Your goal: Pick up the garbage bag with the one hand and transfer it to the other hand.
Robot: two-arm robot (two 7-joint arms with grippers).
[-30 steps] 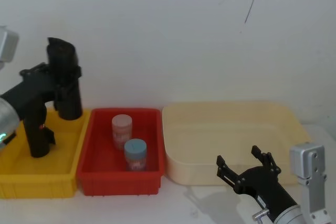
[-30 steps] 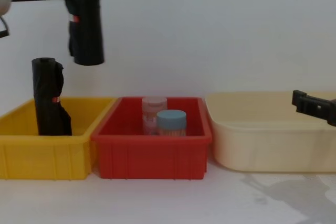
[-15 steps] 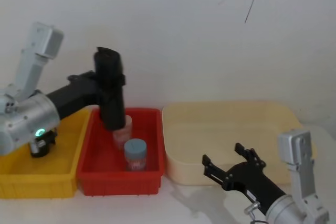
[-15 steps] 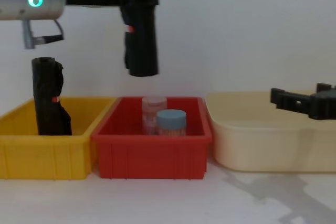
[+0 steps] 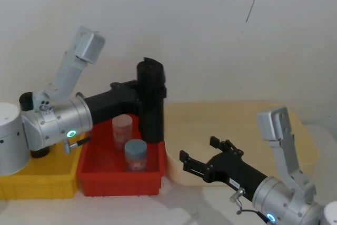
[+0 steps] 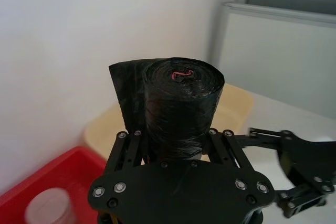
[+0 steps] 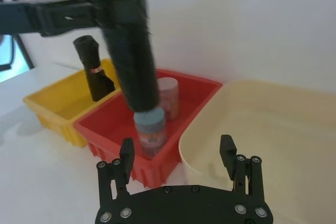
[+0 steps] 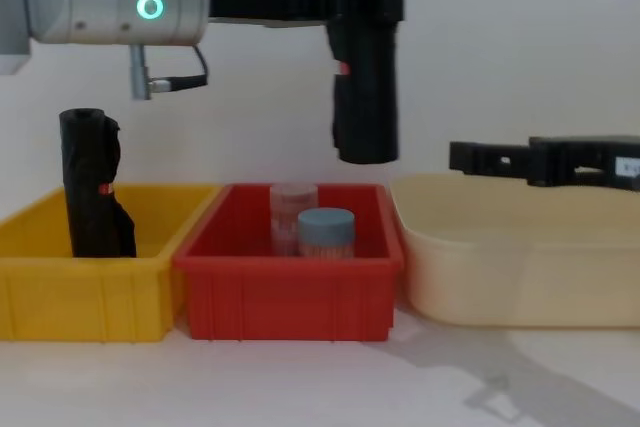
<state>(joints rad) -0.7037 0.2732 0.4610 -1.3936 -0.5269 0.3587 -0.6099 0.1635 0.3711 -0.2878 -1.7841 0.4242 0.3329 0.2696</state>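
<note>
Fingers (image 5: pixel 138 87) of the one hand (image 5: pixel 152 89) are clamped on the garbage bag (image 5: pixel 151 101) about a third of the way down, holding it upright in the air in the head view. The roll hangs over the seam between the red tray (image 5: pixel 89 169) and the cream tub (image 5: pixel 284 125). The pink jar (image 5: pixel 121 130) and the blue jar (image 5: pixel 136 154) stand in the tray at its 8 o'clock. The other hand (image 5: pixel 197 149) sits at the bag's 5 o'clock, over the tub's near left corner. It points at the bag with its fingers spread and does not touch it.

From the left wrist, both fingers (image 6: pixel 127 148) press the sides of the bag (image 6: pixel 181 108), whose coiled end faces the camera with a loose flap on one side. The other hand shows beyond it, apart from the roll.

From the right wrist, the other hand (image 7: pixel 176 153) has its fingers wide apart with nothing between them. The bag (image 7: pixel 126 40) hangs ahead at its 11 o'clock, just over the blue jar (image 7: pixel 150 129). A slimmer black roll (image 7: pixel 92 69) stands farther off in the yellow tray (image 7: pixel 47 108).

Across the bench in the chest view, the bag's (image 8: pixel 365 57) lower end floats clear above the red tray's back rim. The other hand (image 8: pixel 470 159) is level with that end at its 3 o'clock, and a gap lies between them.

I judge the pick-up done and the handover not yet made. The other hand has to close that gap and clamp the lower half of the roll, and then the one hand can let go.
</note>
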